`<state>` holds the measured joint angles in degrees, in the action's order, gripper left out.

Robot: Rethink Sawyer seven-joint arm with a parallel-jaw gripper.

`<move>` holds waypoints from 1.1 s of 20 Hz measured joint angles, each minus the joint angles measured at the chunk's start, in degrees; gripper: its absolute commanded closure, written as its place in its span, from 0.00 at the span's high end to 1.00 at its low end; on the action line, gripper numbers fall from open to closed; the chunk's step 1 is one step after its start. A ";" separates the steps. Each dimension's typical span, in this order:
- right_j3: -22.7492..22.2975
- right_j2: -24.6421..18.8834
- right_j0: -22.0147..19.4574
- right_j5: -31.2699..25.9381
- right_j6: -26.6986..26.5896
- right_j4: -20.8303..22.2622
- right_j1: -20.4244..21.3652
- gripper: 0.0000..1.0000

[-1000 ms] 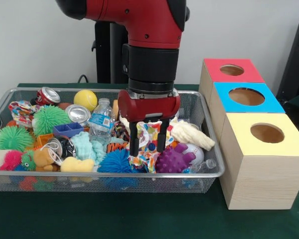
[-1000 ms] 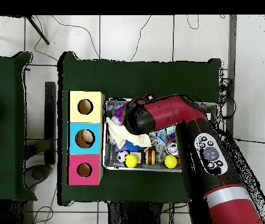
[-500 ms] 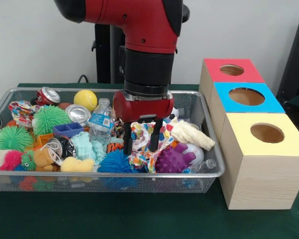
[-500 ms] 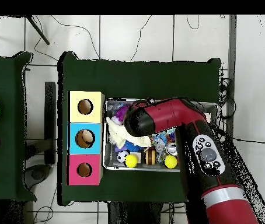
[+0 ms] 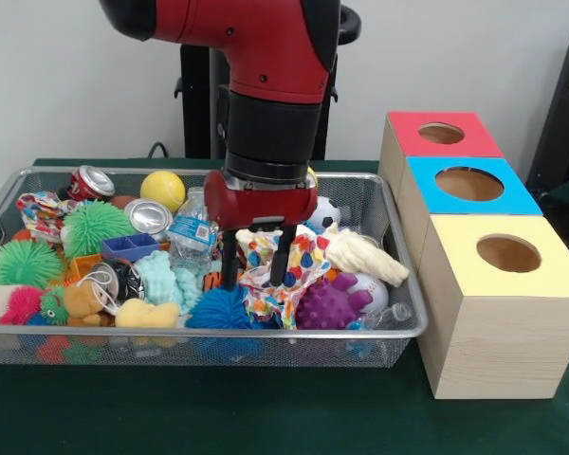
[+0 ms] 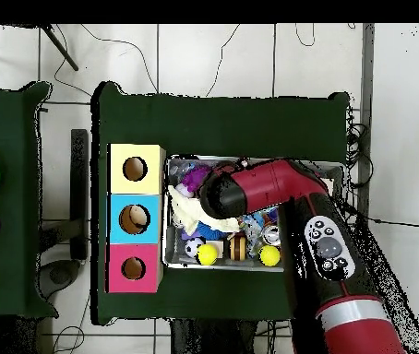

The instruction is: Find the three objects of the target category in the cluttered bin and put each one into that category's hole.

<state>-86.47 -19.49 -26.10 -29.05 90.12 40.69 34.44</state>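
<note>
**Cloth snag risk at bin centre**

The gripper (image 5: 252,273) is hanging with jaws spread, empty, straddling the patterned cloth (image 5: 284,275) at the centre of the wire bin (image 5: 398,327). Closing here is likely dragging cloth and the neighbouring blue spiky ball (image 5: 218,308) together, fouling the grasp.

Green table (image 5: 218,417) – mesh bin (image 5: 209,346), three wooden boxes (image 5: 498,322)

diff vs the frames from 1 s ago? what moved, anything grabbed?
The tool dipped and slid toward the bin's bottle side in the front view. The colourful patterned cloth still lies loose under and between its wide-open fingers, so nothing is grabbed. The purple spiky ball, the other toys, the wire bin and the three boxes stayed put.
</note>
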 measured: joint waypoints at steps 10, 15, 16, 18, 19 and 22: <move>0.00 1.44 0.14 0.01 0.00 -0.15 -0.01 1.00; -0.17 2.31 0.21 0.01 0.00 -0.96 -0.01 1.00; -0.22 2.48 0.25 0.01 0.00 -1.17 -0.01 1.00; -0.32 2.74 0.36 0.01 0.00 -1.47 -0.02 1.00; -0.35 2.84 0.41 0.01 0.00 -1.60 -0.02 1.00; -0.58 3.46 0.83 0.01 0.00 -2.51 -0.07 1.00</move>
<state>-87.05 -16.02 -25.26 -29.04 90.12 38.18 34.37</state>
